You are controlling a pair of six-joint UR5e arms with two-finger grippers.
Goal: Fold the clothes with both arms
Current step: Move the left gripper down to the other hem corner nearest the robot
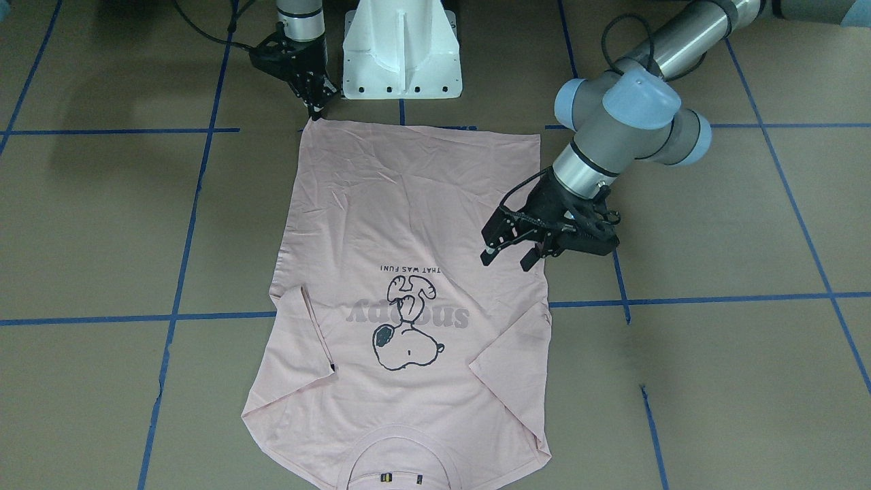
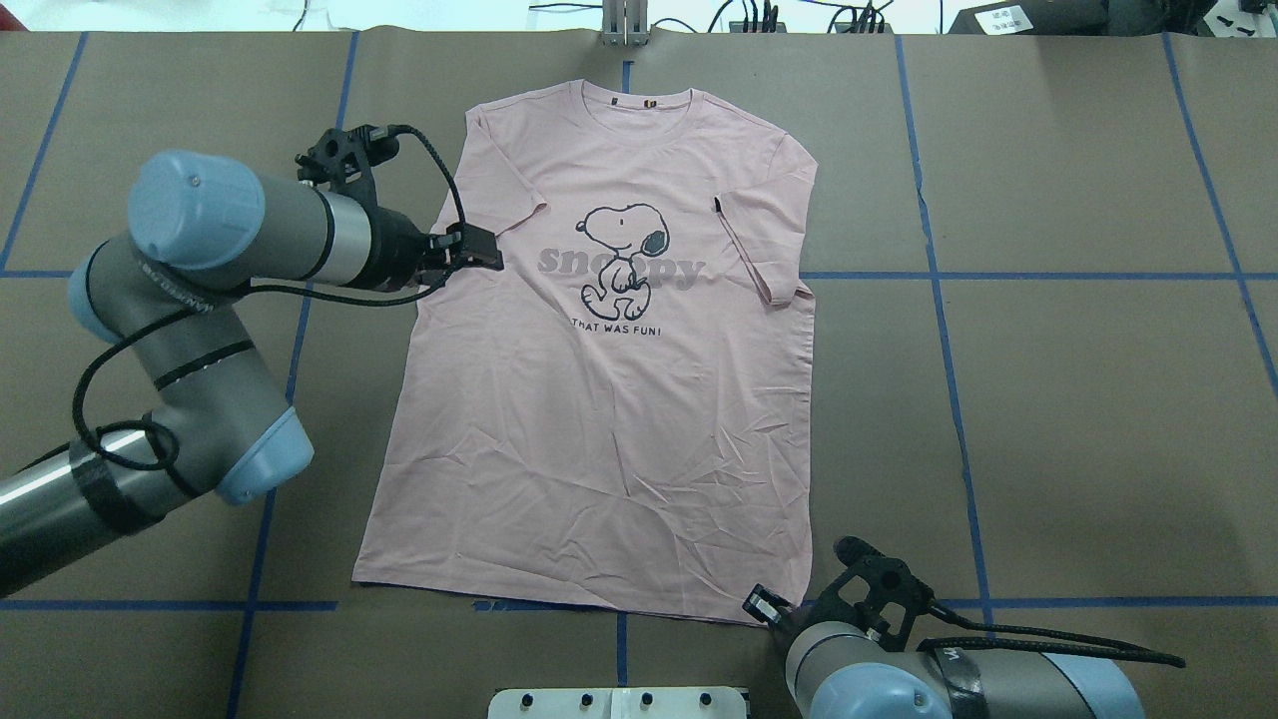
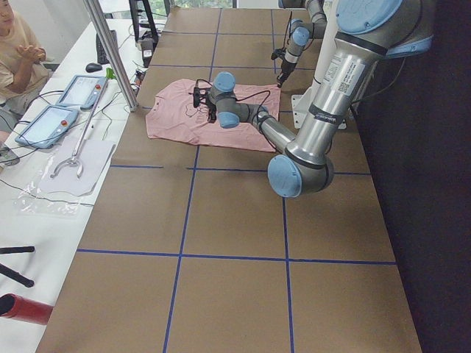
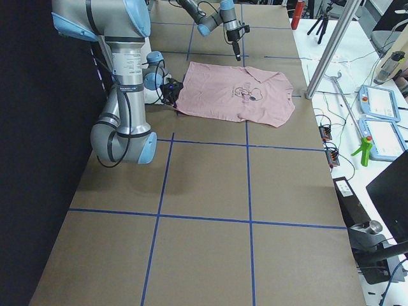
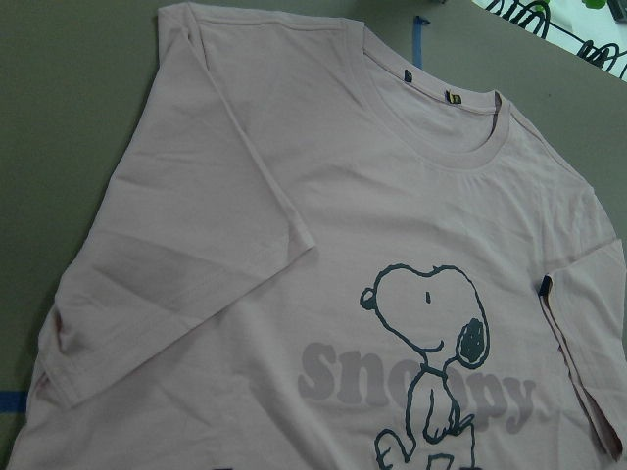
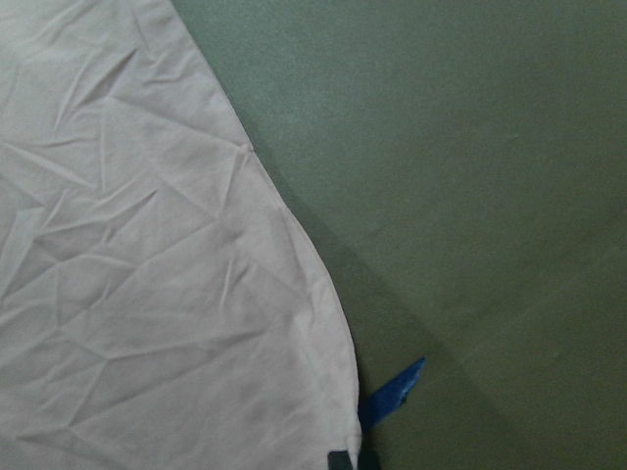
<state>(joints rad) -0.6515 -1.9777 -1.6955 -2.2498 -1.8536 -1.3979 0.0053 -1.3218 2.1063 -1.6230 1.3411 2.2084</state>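
Left gripper (image 2: 489, 255) is hovering with jaws standing apart, holding nothing, over the side edge of the T-shirt (image 2: 619, 429) just below its sleeve. T-shirt is lying flat, print up, at mid-table (image 2: 1078, 399), collar pointing away from robot. Right gripper (image 2: 767, 605) is sitting at the near hem corner, jaws narrow, pinching the cloth.

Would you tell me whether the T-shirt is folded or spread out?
Mostly spread: the T-shirt lies flat, print up, its body unfolded from collar to hem. Only the sleeves appear turned in over it.
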